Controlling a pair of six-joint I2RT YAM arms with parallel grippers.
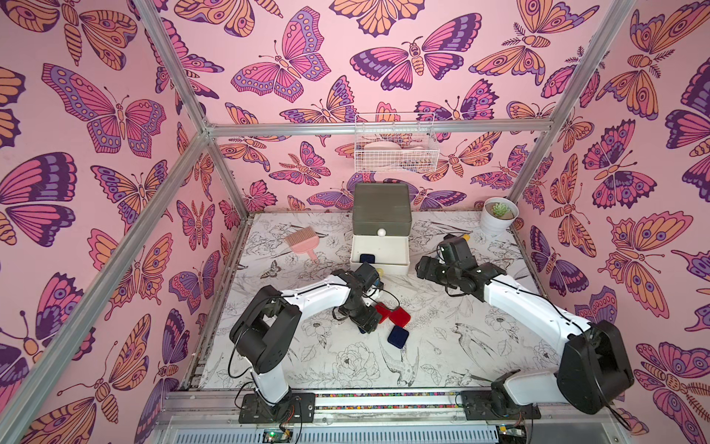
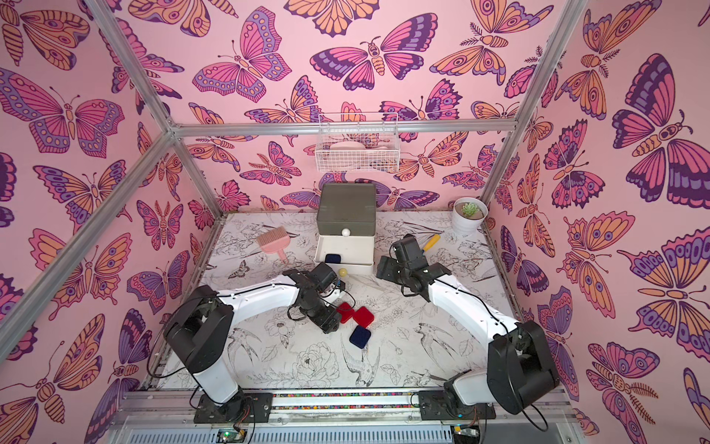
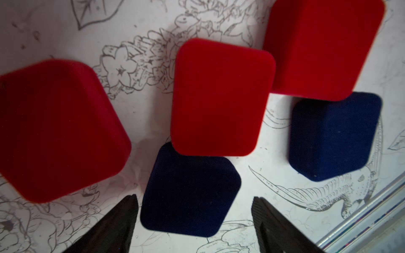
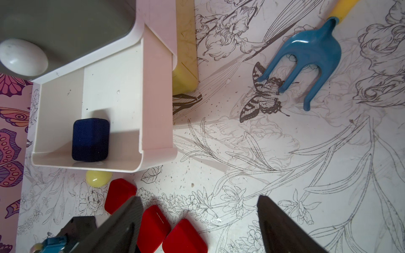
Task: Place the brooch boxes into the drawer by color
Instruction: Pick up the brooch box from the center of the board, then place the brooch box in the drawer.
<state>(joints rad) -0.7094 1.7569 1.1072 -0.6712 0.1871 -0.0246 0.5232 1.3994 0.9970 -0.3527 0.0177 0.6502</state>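
1. Your left tool [image 3: 194, 198] hangs wide open over the pile on the counter [image 3: 54, 32] and grips nothing. A navy box [image 3: 190, 190] lies right between its fingers. One finger is just beside the box's edge, and the other has a clear gap.
2. That box is nearly square, so no long axis matters. It sits slightly turned against the fingers, so I judge it may twist a little as you close.
3. Watch the middle red box [image 3: 221, 98]. Its near edge meets the navy box's far corner, and I cannot tell whether it touches or overlaps. Two other red boxes [image 3: 59, 131] [image 3: 324, 46] flank it, and a second navy box [image 3: 335, 135] lies apart to one side.
4. Your right tool [image 4: 199, 199] is also wide open and empty. It hovers near the chest [image 1: 382, 203], apart from the pile.
5. The white drawer [image 4: 153, 109] stands pulled out with a third navy box [image 4: 90, 140] against its front wall, so navy likely belongs there. The grey drawer [image 1: 395, 226] is shut, and no black boxes show.
6. The left arm is the nearer one. The white drawer lies beyond the pile, toward the back wall, so lift clear of the red boxes before you carry.
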